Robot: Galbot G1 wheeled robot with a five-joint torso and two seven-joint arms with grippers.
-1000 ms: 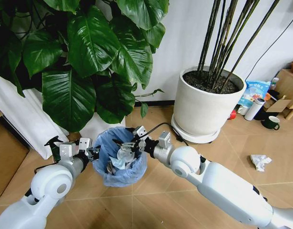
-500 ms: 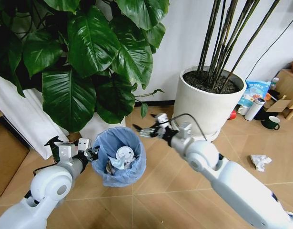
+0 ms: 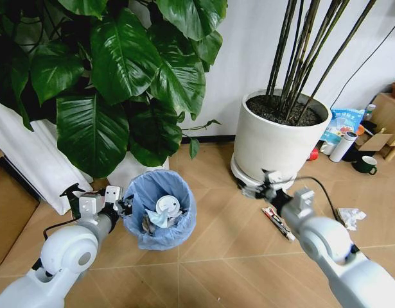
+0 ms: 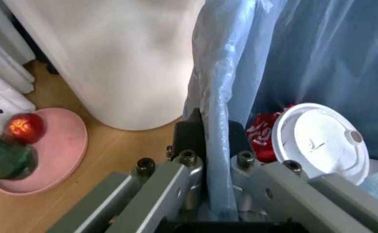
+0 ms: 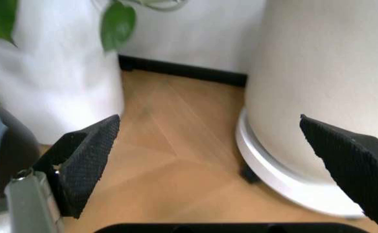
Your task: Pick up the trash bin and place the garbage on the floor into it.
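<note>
the left gripper [image 4: 205,194] has its fingers clamped together on the near-left rim of the trash bin [image 3: 160,218], with a fold of the thin pale blue liner running straight up between them (seen in the left wrist view). in the head view this gripper [image 3: 123,206] sits at the bin's left edge, its pale arm reaching in from the near left corner.

the bin is small and round, wrapped in crinkled blue plastic, standing on the tan herringbone floor [image 3: 210,256] just in front of the big leafy plant [image 3: 120,77]. inside lie a white disc [image 3: 167,206], some pale tissue and a bit of red wrapper [image 4: 262,138]; the disc [image 4: 318,143] shows a small nub near its edge.

the right gripper [image 5: 221,165] has its black ridged fingers [image 5: 88,150] spread wide apart, nothing between them. in the head view it [image 3: 256,188] hangs low beside the base of the white plant pot [image 3: 274,138] on the right, well apart from the bin.

a long thin wrapper [image 3: 278,223] lies on the floor just near of that gripper, and a white tissue wad [image 3: 350,217] rests farther right. left of the bin, the left wrist view catches a pink saucer [image 4: 62,150] against a white pot.
</note>
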